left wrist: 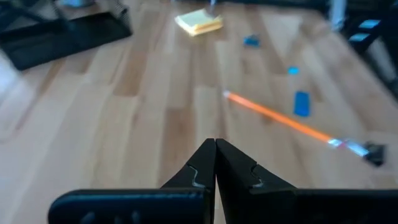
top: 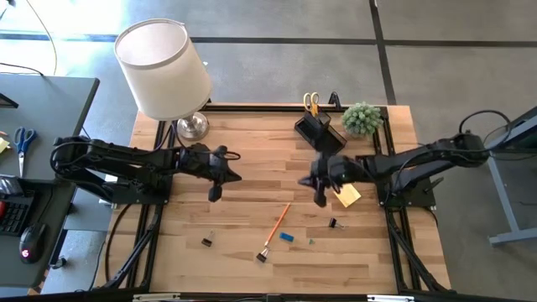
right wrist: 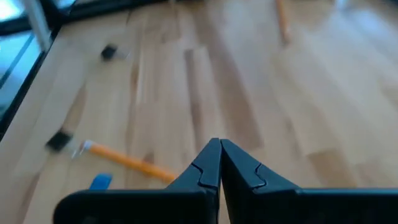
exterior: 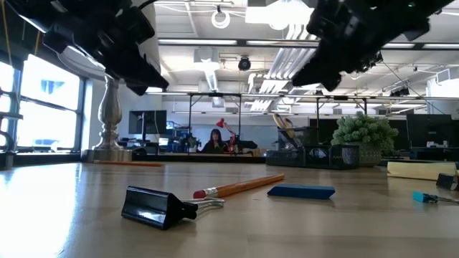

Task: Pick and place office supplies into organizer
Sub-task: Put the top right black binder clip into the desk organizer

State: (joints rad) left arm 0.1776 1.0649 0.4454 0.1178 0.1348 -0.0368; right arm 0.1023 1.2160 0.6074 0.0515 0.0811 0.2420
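The black organizer [top: 319, 132] stands at the table's far side with yellow-handled scissors [top: 311, 102] upright in it. On the wood lie a yellow sticky-note pad [top: 346, 195], an orange pencil [top: 275, 231], a blue eraser [top: 287, 237] and black clips [top: 206, 242] [top: 336, 223]. My left gripper [top: 216, 193] hovers shut over the table's left middle. My right gripper [top: 320, 199] hovers shut just left of the pad. In the wrist views both pairs of fingers, left [left wrist: 215, 144] and right [right wrist: 219, 144], are closed with nothing between them, above bare wood.
A white-shaded lamp [top: 164, 67] stands at the far left corner and a small green plant [top: 362, 117] at the far right, beside the organizer. A second orange pencil [right wrist: 283, 22] lies farther off toward the lamp. Another clip [top: 262, 257] lies at the first pencil's near end.
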